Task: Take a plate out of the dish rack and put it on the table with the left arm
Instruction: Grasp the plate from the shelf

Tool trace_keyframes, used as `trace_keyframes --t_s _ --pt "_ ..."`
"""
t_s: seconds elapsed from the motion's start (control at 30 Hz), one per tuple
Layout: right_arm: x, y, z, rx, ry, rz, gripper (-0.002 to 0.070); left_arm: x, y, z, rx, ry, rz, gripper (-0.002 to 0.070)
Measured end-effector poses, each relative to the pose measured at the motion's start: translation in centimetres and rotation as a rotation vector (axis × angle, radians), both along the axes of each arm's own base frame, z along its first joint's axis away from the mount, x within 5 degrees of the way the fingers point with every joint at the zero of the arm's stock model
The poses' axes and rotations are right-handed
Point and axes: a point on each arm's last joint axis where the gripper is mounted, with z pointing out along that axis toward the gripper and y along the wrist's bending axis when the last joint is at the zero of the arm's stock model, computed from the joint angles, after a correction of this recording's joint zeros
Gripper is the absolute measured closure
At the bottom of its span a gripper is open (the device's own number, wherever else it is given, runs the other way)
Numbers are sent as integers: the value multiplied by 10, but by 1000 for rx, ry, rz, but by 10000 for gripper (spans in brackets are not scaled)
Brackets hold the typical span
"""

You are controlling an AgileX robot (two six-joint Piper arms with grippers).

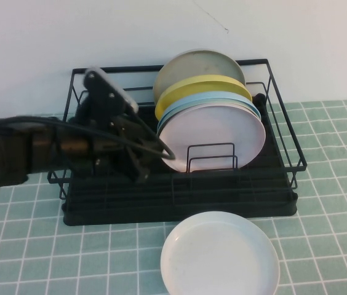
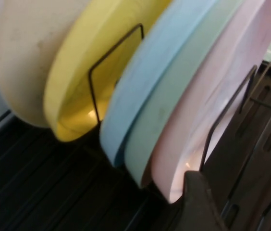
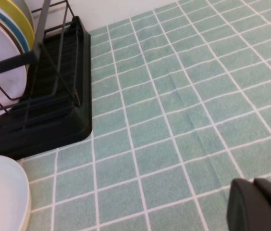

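While the pink plate [image 1: 213,135] stands racked, the left gripper [image 1: 152,161] sits beside its rim, jaws apart.

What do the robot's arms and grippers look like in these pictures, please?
The left arm is dark black-grey and chunky, with black cables looping along it and a pale grey block on its wrist. The left gripper, reaching into the dish rack, has slim black fingers. Of the right gripper, over the table, only a blunt matt black tip shows.
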Motion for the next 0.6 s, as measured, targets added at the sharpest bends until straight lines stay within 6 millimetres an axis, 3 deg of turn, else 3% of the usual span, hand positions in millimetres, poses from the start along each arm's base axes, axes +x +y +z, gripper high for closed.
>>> trace_keyframes --t_s 0.27,0.6 --pt "0 0 0 0 0 0 678 11 -23 -16 92 -56 -21 281" --pt "0 0 0 0 0 0 678 20 -29 -28 100 -44 12 281"
